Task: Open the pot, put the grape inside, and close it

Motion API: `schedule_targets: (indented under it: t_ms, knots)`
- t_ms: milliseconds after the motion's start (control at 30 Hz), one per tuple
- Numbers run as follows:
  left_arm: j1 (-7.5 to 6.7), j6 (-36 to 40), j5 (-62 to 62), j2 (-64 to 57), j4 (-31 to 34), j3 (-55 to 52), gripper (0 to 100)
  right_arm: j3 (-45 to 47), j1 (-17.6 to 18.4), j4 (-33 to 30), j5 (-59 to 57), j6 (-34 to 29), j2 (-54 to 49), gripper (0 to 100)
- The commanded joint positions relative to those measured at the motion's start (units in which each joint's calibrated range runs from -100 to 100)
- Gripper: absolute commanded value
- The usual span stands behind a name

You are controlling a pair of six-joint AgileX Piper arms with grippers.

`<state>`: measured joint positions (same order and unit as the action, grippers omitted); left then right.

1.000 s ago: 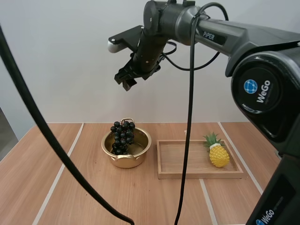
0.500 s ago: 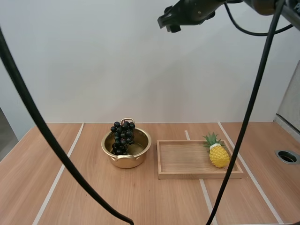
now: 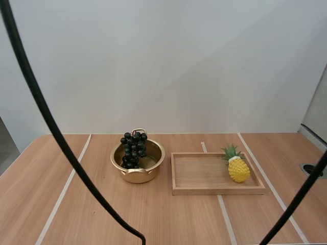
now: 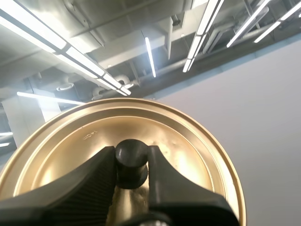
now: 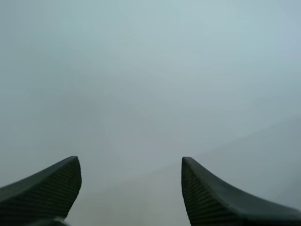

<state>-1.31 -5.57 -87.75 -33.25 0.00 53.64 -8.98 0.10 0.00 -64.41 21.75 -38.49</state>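
Now, on the desk [image 3: 153,219] we see the pot [image 3: 138,176] standing open, a little left of the middle. The grapes [image 3: 133,149] are inside it: a bunch of dark berries leaning against the far side. The top of the bunch rises above the rim beside the far handle, and the lower berries sit down in the gold bowl. A second handle faces us at the pot's near side.

Just to the right of the pot, near it but not touching, the wooden tray [image 3: 199,176] lies flat on the desk with a long side toward us. A yellow pineapple [image 3: 238,167] with a green crown lies in the tray's right end, its crown pointing away from us.

From the left wrist view we see our left gripper [image 4: 131,157] holding the lid [image 4: 193,155]. Its two black fingers [image 4: 80,186] are clamped on the lid's black knob [image 4: 131,151], one on each side. The gold disc of the lid spreads out behind the knob, with its knob side turned toward the camera. Only the fingers touch the lid.

From the right wrist view, our right gripper [image 5: 129,165] has its fingers [image 5: 44,186] standing well apart. Their ribbed inner faces are turned toward each other with nothing between them, and a plain pale surface lies beyond.
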Motion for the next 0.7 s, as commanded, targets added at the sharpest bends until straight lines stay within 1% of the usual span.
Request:
schedule_targets:
  t_ms: [0,100,400,533,667]
  knots:
    - [0.03,0.9,-6.2,2.2,0.8,0.0,0,-0.3,-0.3,-2.5,0.4,-1.2,-3.5,100]
    - [0.03,1.9,-12.2,4.0,0.8,0.0,0,-0.3,-0.3,-3.3,-0.8,-1.7,-6.1,100]
    - [0.03,2.3,-12.2,10.2,0.0,-1.8,0,-0.3,-0.3,-3.5,-3.3,-2.0,-12.9,100]
    - [0.03,2.3,-12.2,10.9,-4.7,-5.0,0,-0.3,-0.3,-3.7,-6.7,-2.0,-14.7,100]
    - [0.03,2.5,-12.2,11.0,-9.7,-11.0,0,-0.3,-0.3,-3.8,-8.9,-2.0,-15.9,100]
